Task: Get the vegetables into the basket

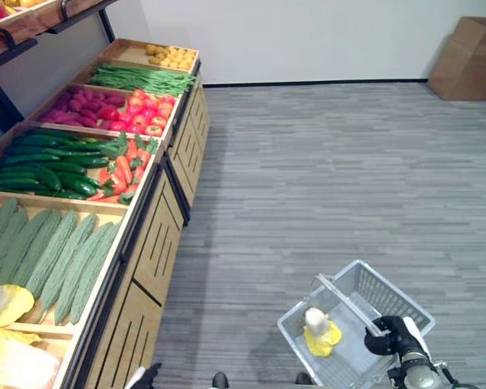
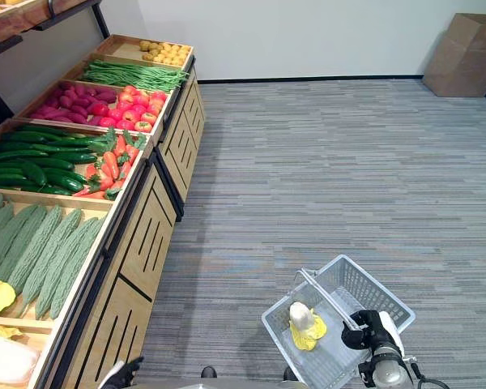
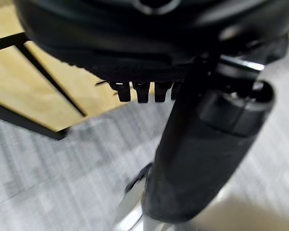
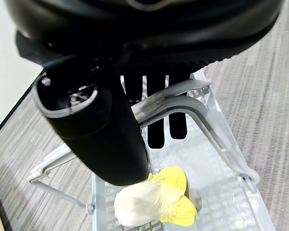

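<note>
Right hand (image 4: 111, 139) curled round basket (image 1: 389, 296) handle; one pale-yellow cabbage (image 1: 320, 331) inside. Left hand (image 3: 202, 159): fingers unclear. Remaining vegetables (image 1: 57, 259) on shelf look light, firm; grip mid-body

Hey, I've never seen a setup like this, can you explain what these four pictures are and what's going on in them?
This is a two-armed humanoid robot with dark fingered hands. Two pictures come from a stereo camera on its head, looking down; the other two from cameras on its wrists. To its left stands a wooden produce stand with bitter gourds, cucumbers, carrots, tomatoes and green beans. The right hand is curled round the handle of a clear basket, which holds one yellow-and-white vegetable. The left hand hangs low by the stand, holding nothing.
</note>
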Controlling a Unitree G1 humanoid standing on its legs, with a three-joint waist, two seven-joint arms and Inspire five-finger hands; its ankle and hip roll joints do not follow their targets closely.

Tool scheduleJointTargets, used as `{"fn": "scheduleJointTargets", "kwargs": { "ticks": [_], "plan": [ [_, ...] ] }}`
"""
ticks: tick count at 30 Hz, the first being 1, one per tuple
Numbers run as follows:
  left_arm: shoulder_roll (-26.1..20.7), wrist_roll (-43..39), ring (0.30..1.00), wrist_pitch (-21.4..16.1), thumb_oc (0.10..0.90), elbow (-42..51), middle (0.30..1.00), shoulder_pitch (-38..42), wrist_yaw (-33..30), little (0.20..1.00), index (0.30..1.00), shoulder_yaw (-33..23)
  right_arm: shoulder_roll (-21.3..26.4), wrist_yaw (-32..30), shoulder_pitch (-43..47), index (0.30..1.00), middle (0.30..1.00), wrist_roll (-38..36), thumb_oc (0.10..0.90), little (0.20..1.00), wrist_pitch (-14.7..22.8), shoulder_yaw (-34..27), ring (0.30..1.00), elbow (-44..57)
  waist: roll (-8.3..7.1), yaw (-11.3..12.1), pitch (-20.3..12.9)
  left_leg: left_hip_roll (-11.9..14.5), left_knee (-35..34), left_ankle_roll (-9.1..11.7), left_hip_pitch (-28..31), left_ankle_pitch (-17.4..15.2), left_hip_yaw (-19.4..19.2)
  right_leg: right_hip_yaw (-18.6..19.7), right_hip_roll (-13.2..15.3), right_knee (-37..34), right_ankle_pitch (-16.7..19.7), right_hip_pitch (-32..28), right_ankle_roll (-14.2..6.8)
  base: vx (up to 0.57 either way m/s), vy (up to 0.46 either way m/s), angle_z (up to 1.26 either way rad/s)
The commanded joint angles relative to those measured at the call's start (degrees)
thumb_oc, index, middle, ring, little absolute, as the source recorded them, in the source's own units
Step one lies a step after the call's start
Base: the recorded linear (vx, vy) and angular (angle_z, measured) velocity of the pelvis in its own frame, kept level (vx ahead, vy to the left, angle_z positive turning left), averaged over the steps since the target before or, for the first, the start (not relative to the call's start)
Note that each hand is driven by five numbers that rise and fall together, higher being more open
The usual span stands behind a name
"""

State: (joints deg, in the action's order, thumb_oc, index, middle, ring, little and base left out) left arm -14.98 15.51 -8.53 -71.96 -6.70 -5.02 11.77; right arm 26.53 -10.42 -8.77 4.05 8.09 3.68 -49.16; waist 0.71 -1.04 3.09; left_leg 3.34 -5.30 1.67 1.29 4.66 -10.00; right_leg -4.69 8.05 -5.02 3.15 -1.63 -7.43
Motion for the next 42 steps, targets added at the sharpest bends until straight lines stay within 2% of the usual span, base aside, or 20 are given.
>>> {"fn": "scheduleJointTargets", "kwargs": {
  "ticks": [1, 3, 6, 8, 9, 10, 11, 14, 16, 18, 25, 27, 28, 29, 30, 32, 35, 38, 40, 42],
  "plan": [
    [-3.04, 1.33, 1.0, -0.44, 0.9, 1.78, 1.0, 1.96, -1.89, 1.0, 1.0, 0.55, 2.32, -2.13, 6.61, 0.3, 0.3, -2.96, 0.4, 0.3, 5.24, -2.64, 0.3, 5.4, -4.1, 1.32, 1.62, 0.49, 2.48, 1.97, 1.0, -2.78, 0.46, -1.15, 4.0, 0.4, 4.95, 1.7, -3.41, -0.04, 0.085, -0.08],
    [-2.58, -1.4, 1.0, -0.08, 0.9, 1.97, 1.0, 2.32, -2.62, 1.0, 1.0, -0.64, 1.98, -2.33, 6.87, 0.3, 0.3, -3.44, 0.4, 0.3, 4.87, -2.63, 0.3, 4.09, -4.66, 1.41, 3.23, -0.41, 7.2, 1.13, -1.52, -5.01, 0.39, -0.07, 5.18, 1.78, 5.18, 2.64, -3.61, -0.05, 0.12, -0.14],
    [-2.61, -2.0, 1.0, 0.07, 0.9, 2.83, 1.0, 2.55, -2.7, 1.0, 1.0, -0.53, 1.75, -2.28, 6.4, 0.3, 0.3, -3.41, 0.4, 0.3, 4.57, -2.78, 0.3, 4.59, -4.65, 1.32, 3.62, -0.92, 7.54, 0.55, -2.01, -5.36, 0.67, 0.23, 5.67, 3.87, 4.74, 3.54, -3.78, -0.01, 0.117, -0.11],
    [-3.27, -3.33, 1.0, 0.27, 0.9, 3.82, 1.0, 3.55, -3.11, 1.0, 1.0, -0.77, 1.49, -2.31, 6.82, 0.3, 0.3, -3.62, 0.4, 0.3, 4.26, -2.57, 0.3, 4.7, -4.33, 0.97, 5.25, -1.22, 7.13, -0.72, -2.13, -5.48, 0.9, 1.12, 5.43, 13.0, 3.54, 7.89, -4.23, -0.07, 0.163, 0.0],
    [-3.57, -3.72, 1.0, 0.25, 0.9, 4.58, 1.0, 3.76, -3.3, 1.0, 1.0, -0.67, 1.25, -2.43, 7.43, 0.3, 0.3, -3.98, 0.4, 0.3, 4.25, -2.35, 0.3, 3.6, -3.99, 0.97, 6.43, -1.04, 7.18, -1.35, -1.87, -5.73, 0.56, 0.6, 5.41, 18.05, 4.41, 10.37, -4.56, -0.07, 0.096, -0.05],
    [-3.58, -3.73, 1.0, 0.26, 0.9, 4.59, 1.0, 3.8, -3.29, 1.0, 1.0, -0.69, 1.25, -2.44, 7.53, 0.3, 0.3, -3.99, 0.4, 0.3, 4.28, -2.32, 0.3, 3.53, -4.09, 1.07, 6.44, -1.12, 7.22, -1.38, -1.93, -5.75, 0.43, 0.83, 5.49, 18.53, 4.2, 10.73, -4.59, -0.04, 0.142, -0.14],
    [-4.03, -4.77, 1.0, 0.52, 0.9, 4.99, 1.0, 4.38, -3.84, 1.0, 1.0, -0.84, 0.8, -2.58, 8.72, 0.3, 0.3, -4.02, 0.4, 0.3, 4.18, -1.32, 0.3, 4.08, -3.39, 1.2, 8.17, -0.76, 7.28, -1.83, -0.69, -6.42, -0.6, -1.43, 6.32, 25.43, 5.45, 14.71, -4.9, 0.06, 0.102, -0.3],
    [-4.21, -5.08, 1.0, 0.86, 0.9, 4.17, 1.0, 4.78, -4.37, 1.0, 1.0, -1.39, 0.41, -2.68, 9.09, 0.3, 0.3, -4.13, 0.4, 0.3, 4.06, -0.98, 0.3, 3.86, -3.69, 0.83, 8.8, -1.25, 6.37, -1.75, 1.85, -7.1, -1.11, -2.42, 6.14, 23.85, 6.17, 16.58, -4.75, 0.14, 0.02, -0.34],
    [-4.3, -5.69, 1.0, 1.0, 0.9, 3.22, 1.0, 5.7, -4.7, 1.0, 1.0, -2.1, 0.84, -3.38, 9.17, 0.3, 0.3, -4.53, 0.4, 0.3, 3.94, -1.09, 0.3, 5.08, -4.18, 0.1, 9.43, -2.0, 5.08, -1.05, 3.27, -7.72, -0.69, -2.48, 4.75, 15.39, 7.16, 17.85, -4.37, 0.23, -0.117, -0.09],
    [-3.96, -5.55, 1.0, 1.19, 0.9, 2.97, 1.0, 5.89, -4.65, 1.0, 1.0, -2.11, 0.8, -3.64, 9.02, 0.3, 0.3, -4.51, 0.4, 0.3, 3.86, -0.95, 0.3, 5.05, -4.45, -0.43, 9.09, -1.98, 4.48, -0.5, 4.41, -8.59, -0.21, -1.88, 4.44, 11.63, 7.95, 18.12, -4.32, 0.23, -0.145, 0.01],
    [-1.74, -7.89, 1.0, 1.42, 0.9, 1.61, 1.0, 5.86, -4.66, 1.0, 1.0, -2.71, 1.61, -3.15, 8.35, 0.3, 0.3, -4.86, 0.4, 0.3, 3.71, -1.07, 0.3, 4.53, -3.46, -0.63, 6.96, 0.48, 6.22, 1.43, 5.22, -9.86, 1.76, -2.69, 1.97, 10.83, 6.05, 15.97, -2.46, 0.21, -0.199, 0.23],
    [-0.1, -9.13, 1.0, 1.44, 0.9, 2.5, 1.0, 6.34, -5.07, 1.0, 1.0, -2.21, 3.44, -3.09, 6.9, 0.3, 0.3, -5.47, 0.4, 0.3, 4.11, -2.06, 0.3, 5.46, -2.51, -0.43, 6.98, 3.07, 14.94, 4.32, 1.42, -5.09, 3.2, -4.59, 0.28, 11.32, 3.21, 14.06, 0.06, 0.26, -0.322, 0.34],
    [-0.08, -9.15, 1.0, 1.45, 0.9, 2.5, 1.0, 6.36, -5.07, 1.0, 1.0, -2.19, 3.46, -3.09, 6.93, 0.3, 0.3, -5.48, 0.4, 0.3, 4.14, -2.07, 0.3, 5.41, -2.44, -0.57, 6.95, 3.15, 15.19, 4.39, 1.2, -5.17, 3.4, -4.77, 0.25, 11.31, 3.19, 14.07, 0.12, 0.15, -0.237, 0.43],
    [0.26, -10.45, 1.0, 1.25, 0.9, 2.88, 1.0, 7.16, -5.18, 1.0, 1.0, -2.06, 4.07, -3.3, 6.2, 0.3, 0.3, -5.85, 0.4, 0.3, 4.2, -2.77, 0.3, 5.88, -2.79, -0.41, 7.75, 3.82, 21.73, 5.62, -2.13, -1.5, 3.89, -5.85, 0.12, 11.03, 2.18, 12.44, 1.56, 0.09, -0.147, 0.34],
    [0.27, -10.46, 1.0, 1.26, 0.9, 2.88, 1.0, 7.17, -5.18, 1.0, 1.0, -2.04, 4.07, -3.29, 6.19, 0.3, 0.3, -5.85, 0.4, 0.3, 4.2, -2.8, 0.3, 5.89, -2.7, -0.6, 7.7, 3.9, 22.1, 5.67, -2.45, -1.62, 4.16, -6.09, 0.1, 11.0, 2.18, 12.44, 1.6, 0.14, -0.218, 0.41],
    [0.62, -12.94, 1.0, 1.24, 0.9, 4.36, 1.0, 7.66, -5.58, 1.0, 1.0, -2.19, 4.42, -3.62, 4.56, 0.3, 0.3, -6.28, 0.4, 0.3, 4.09, -3.94, 0.3, 5.92, -3.18, -0.22, 8.6, 4.21, 28.12, 6.29, -6.03, 2.1, 4.49, -7.59, -0.42, 10.04, 0.17, 9.18, 3.22, 0.19, -0.199, 0.44],
    [0.58, -13.92, 1.0, 1.17, 0.9, 4.82, 1.0, 8.19, -5.72, 1.0, 1.0, -2.2, 4.37, -3.9, 3.81, 0.3, 0.3, -6.53, 0.4, 0.3, 3.88, -4.7, 0.3, 5.42, -3.51, 0.29, 9.2, 2.88, 27.17, 5.63, -10.54, 1.3, 4.63, -8.12, -0.11, 8.73, -0.5, 6.98, 3.07, 0.13, -0.085, 0.38],
    [0.28, -13.37, 1.0, 1.18, 0.9, 4.03, 1.0, 8.02, -6.12, 1.0, 1.0, -2.64, 4.16, -3.87, 2.51, 0.3, 0.3, -6.56, 0.4, 0.3, 4.0, -5.59, 0.3, 5.58, -3.6, 0.66, 8.71, 3.0, 19.71, 4.2, -13.58, -0.47, 3.11, -8.05, -0.08, 7.85, -2.03, 5.11, 2.48, 0.28, 0.035, 0.25],
    [0.29, -12.75, 1.0, 1.22, 0.9, 2.79, 1.0, 7.46, -6.83, 1.0, 1.0, -2.95, 4.29, -4.42, 2.26, 0.3, 0.3, -6.02, 0.4, 0.3, 4.27, -5.25, 0.3, 4.98, -2.41, 2.44, 8.6, 4.19, 9.23, 4.24, -16.21, 4.78, 4.98, -7.08, -1.55, 8.4, -4.49, 2.55, 2.36, 0.36, 0.135, 0.14],
    [0.06, -12.24, 1.0, 1.44, 0.9, 1.96, 1.0, 7.05, -6.93, 1.0, 1.0, -3.28, 4.11, -4.28, 2.24, 0.3, 0.3, -5.71, 0.4, 0.3, 4.44, -5.03, 0.3, 4.88, -2.54, 2.93, 8.55, 4.63, 8.75, 4.36, -16.0, 5.52, 6.74, -5.93, -1.41, 9.75, -6.09, 1.23, 2.12, 0.29, 0.119, -0.25]
  ]
}}
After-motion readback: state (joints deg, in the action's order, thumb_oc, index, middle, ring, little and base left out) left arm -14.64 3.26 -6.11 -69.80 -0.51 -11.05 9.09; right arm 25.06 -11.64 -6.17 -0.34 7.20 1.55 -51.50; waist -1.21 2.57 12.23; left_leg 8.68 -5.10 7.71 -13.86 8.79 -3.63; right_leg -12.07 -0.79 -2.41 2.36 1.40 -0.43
